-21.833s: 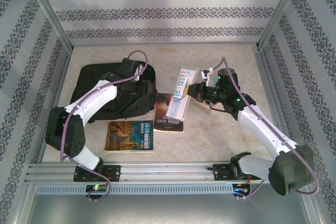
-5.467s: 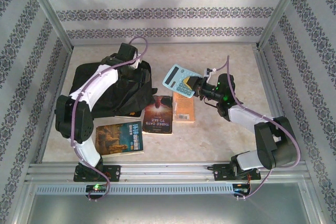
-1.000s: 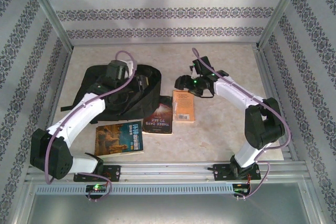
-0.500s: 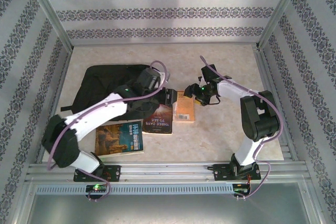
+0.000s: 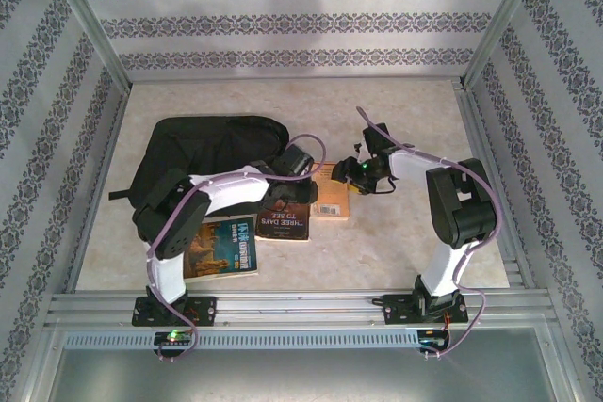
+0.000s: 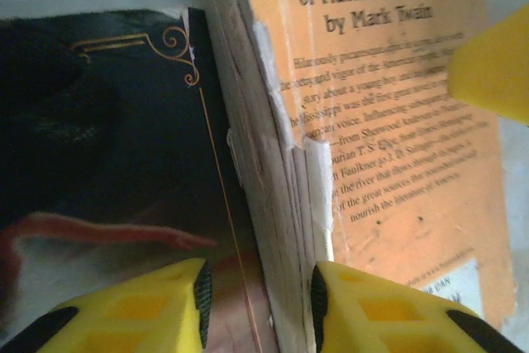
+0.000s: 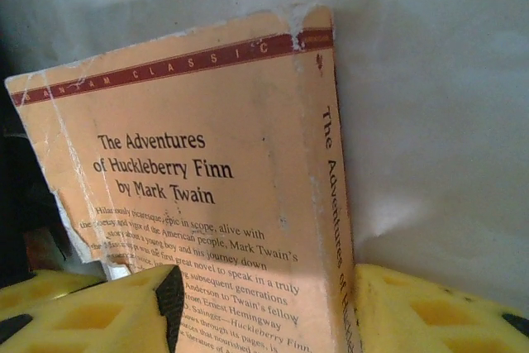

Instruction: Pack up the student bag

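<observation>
Poised for the grab on the Huckleberry Finn paperback [image 7: 198,163], left gripper [image 6: 256,287] spread over its page edge, right gripper [image 7: 269,287] spread astride its spine, student bag [image 5: 212,148] close by to the left of the left gripper, so next likely calls for a firm pinch and lift.

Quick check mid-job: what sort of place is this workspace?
Probably a lab test cell, not a real classroom: a tabletop boxed in by patterned panels on aluminium framing, with a mounting rail along the near edge.
</observation>
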